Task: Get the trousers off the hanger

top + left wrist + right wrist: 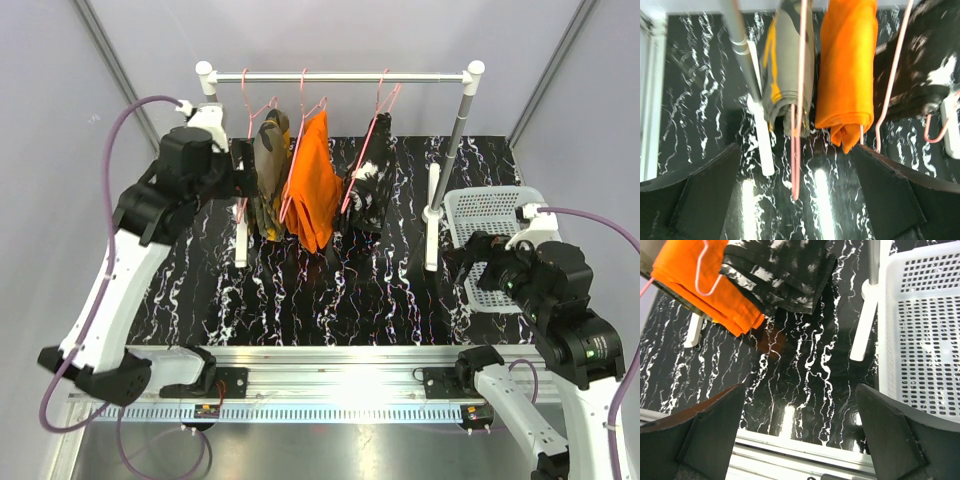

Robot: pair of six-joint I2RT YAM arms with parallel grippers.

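Enclosure: pale grey walls (pixel 330 30) on three sides. The counter (pixel 330 290) is black with white veining, glossy, and reflects overhead light. A white rack (pixel 340 76) stands at its far side, and a white perforated basket (pixel 495 205) sits at the right. All three trousers hang folded over pink wire hangers (pixel 385 100) on the rail: camouflage trousers (pixel 270 170) at the left, orange trousers (pixel 315 185) in the middle, black trousers (pixel 370 190) at the right. None has been removed, so the step in hand is judged to be the approach to the first garment. The left hand (pixel 240 160) is spread, just beside the camouflage trousers and empty. The right hand (pixel 470 260) is spread and empty near the basket, well apart from the rail. The next move calls for closing on cloth only, clear of the wire, then drawing it off the hanger
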